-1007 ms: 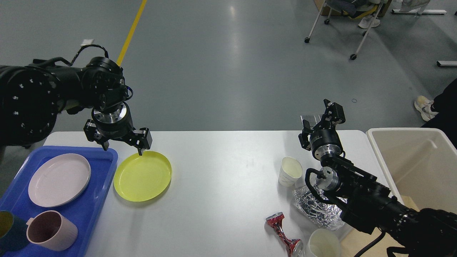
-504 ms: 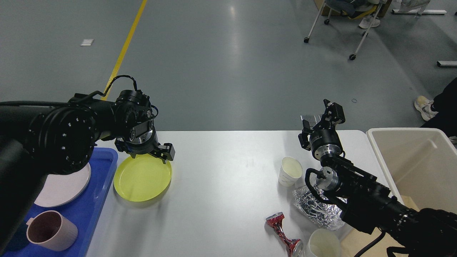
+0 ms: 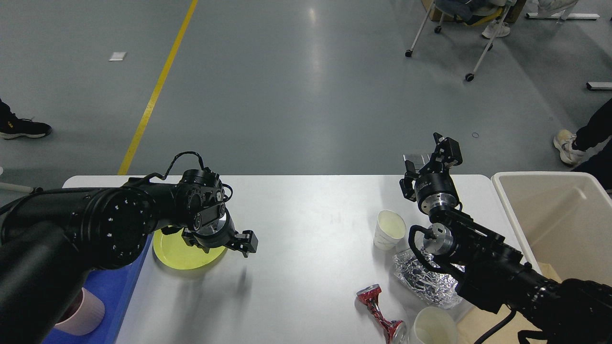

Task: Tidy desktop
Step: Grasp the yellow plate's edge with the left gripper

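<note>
Over the last second your left claw point(image 3: 224, 239) has swung from the far rim of the yellow plate point(image 3: 179, 248) to its right edge, and now sits low over it. Its fingers look spread, with nothing between them, so the plate is not yet gripped. I judge the next step is to pinch that rim and carry the plate left into the blue tray point(image 3: 125, 282).

Your right claw point(image 3: 437, 155) has not moved: it is raised over the far right of the desk point(image 3: 306, 215), released and empty. Cups, foil and a crushed red can point(image 3: 380, 313) remain on the right, beside the beige bin point(image 3: 550, 210). No writing is readable; the can's print is too crumpled.
</note>
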Controlling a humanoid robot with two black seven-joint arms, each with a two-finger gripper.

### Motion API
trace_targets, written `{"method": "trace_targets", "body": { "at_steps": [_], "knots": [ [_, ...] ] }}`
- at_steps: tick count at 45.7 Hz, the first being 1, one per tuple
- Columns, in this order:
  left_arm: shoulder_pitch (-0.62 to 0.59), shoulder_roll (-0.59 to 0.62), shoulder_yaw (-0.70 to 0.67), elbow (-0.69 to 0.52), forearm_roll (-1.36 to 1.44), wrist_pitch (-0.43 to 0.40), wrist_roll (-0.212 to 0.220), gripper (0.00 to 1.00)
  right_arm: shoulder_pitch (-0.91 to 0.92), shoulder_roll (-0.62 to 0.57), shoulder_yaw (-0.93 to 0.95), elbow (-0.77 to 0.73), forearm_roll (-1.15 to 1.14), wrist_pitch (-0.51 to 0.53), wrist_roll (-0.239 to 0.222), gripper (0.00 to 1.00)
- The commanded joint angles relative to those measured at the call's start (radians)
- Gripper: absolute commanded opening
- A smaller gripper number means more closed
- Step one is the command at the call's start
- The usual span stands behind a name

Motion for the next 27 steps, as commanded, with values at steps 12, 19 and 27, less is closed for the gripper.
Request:
{"method": "trace_targets", "body": {
  "at_steps": [12, 19, 27],
  "knots": [
    [0.045, -0.002, 0.017, 0.018, 0.010, 0.042, -0.001, 0.95, 0.000, 0.000, 0.000, 0.000, 0.000, 0.000, 0.000, 1.00],
    [0.065, -0.002, 0.014, 0.054, 0.058, 0.052, 0.000, 0.93, 0.000, 0.000, 0.000, -0.001, 0.000, 0.000, 0.000, 1.00],
    [0.086, -0.005, 0.014, 0.061, 0.084, 0.088, 0.000, 0.89, 0.000, 0.000, 0.000, -0.001, 0.000, 0.000, 0.000, 1.00]
  ]
}}
